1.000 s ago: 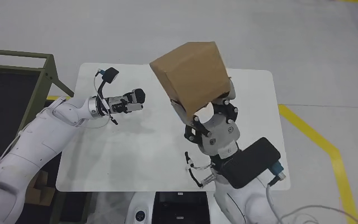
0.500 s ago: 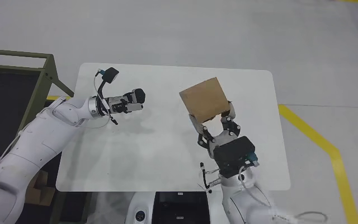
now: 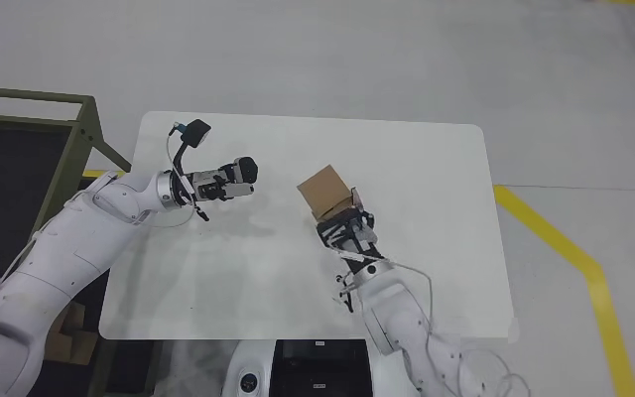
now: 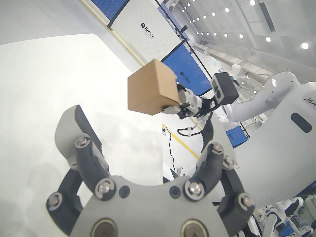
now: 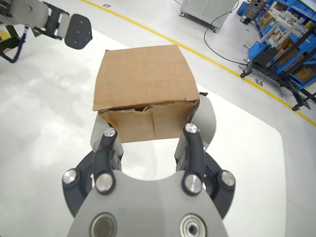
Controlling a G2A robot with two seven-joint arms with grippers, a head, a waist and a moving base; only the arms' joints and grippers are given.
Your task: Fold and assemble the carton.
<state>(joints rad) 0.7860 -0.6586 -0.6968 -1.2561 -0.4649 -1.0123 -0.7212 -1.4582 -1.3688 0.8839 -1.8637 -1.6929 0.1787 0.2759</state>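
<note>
The carton (image 3: pixel 325 191) is a closed brown cardboard box near the middle of the white table (image 3: pixel 427 159). My right gripper (image 3: pixel 342 223) is shut on the carton (image 5: pixel 145 89), one finger on each side of its near end, where the folded flaps meet in a ragged seam. In the left wrist view the carton (image 4: pixel 153 90) appears held well above the table by the right arm. My left gripper (image 3: pixel 245 171) hovers open and empty over the table's left part, its fingers (image 4: pixel 81 122) spread wide and pointed toward the carton. It also shows in the right wrist view as the left gripper (image 5: pixel 76 30).
A dark green frame (image 3: pixel 84 119) stands off the table's left edge. Yellow floor tape (image 3: pixel 556 238) runs to the right of the table. Bare tabletop lies between the two grippers and along the near edge.
The right arm has brought the carton down from high near the camera to a lower height, still well above the table's middle. The left arm has stayed where it was.
</note>
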